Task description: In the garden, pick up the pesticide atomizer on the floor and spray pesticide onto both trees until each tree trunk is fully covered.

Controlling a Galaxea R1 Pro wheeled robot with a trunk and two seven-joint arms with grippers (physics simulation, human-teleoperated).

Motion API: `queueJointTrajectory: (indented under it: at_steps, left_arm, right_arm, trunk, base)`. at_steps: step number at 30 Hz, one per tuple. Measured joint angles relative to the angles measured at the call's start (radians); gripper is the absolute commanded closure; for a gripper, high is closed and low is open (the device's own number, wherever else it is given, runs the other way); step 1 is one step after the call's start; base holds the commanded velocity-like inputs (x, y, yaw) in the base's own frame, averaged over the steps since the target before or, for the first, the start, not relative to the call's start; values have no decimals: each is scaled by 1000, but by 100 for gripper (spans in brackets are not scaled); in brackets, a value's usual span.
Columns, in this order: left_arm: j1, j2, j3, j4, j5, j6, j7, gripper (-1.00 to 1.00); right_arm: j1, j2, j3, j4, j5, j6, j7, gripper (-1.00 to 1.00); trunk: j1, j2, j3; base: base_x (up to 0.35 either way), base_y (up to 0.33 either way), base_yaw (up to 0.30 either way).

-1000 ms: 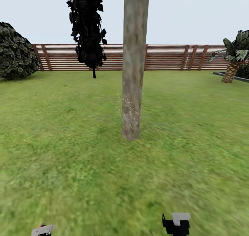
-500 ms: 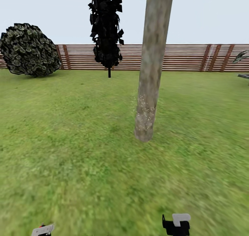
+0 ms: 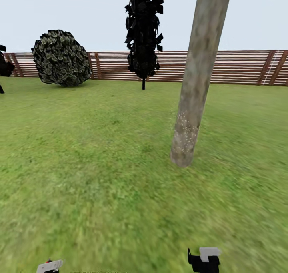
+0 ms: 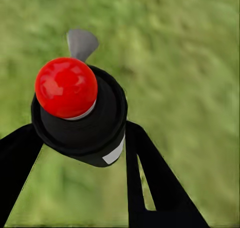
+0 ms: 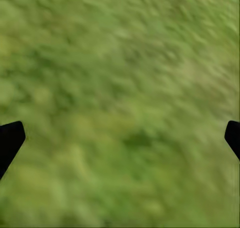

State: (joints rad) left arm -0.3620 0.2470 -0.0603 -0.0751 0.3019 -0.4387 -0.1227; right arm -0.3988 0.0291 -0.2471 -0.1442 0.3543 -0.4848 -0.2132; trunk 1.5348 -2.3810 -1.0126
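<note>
One tree trunk [image 3: 194, 93] stands ahead on the lawn [image 3: 88, 153]; left gripper [image 4: 75, 138] clamps the pesticide atomizer [image 4: 77, 112], right gripper [image 5: 120, 138] spread wide over grass.

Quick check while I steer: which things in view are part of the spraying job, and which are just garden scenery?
Job:
- spray bottle, held in the left hand
- tree trunk, white specks low down

Scenery:
- black cypress
- round bush
- fence
- lawn
</note>
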Motion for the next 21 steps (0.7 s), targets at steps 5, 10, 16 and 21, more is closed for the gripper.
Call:
queueJointTrajectory:
  at_steps: [5, 10, 16, 21]
  left_arm:
    - [0, 0, 0, 0, 0, 0, 0, 100]
    - [0, 0, 0, 0, 0, 0, 0, 100]
    - [0, -1, 0, 0, -1, 0, 0, 100]
    - [0, 0, 0, 0, -1, 0, 0, 100]
  right_arm:
    - [0, 0, 0, 0, 0, 0, 0, -100]
    - [0, 0, 0, 0, 0, 0, 0, -100]
    - [0, 0, 0, 0, 0, 0, 0, -100]
    - [0, 0, 0, 0, 0, 0, 0, -100]
  trunk:
    - [0, 0, 0]
    - [0, 0, 0]
    - [0, 0, 0]
    - [0, 0, 0]
  base:
    - [0, 0, 279]
    - [0, 0, 279]
    - [0, 0, 279]
    - [0, 0, 279]
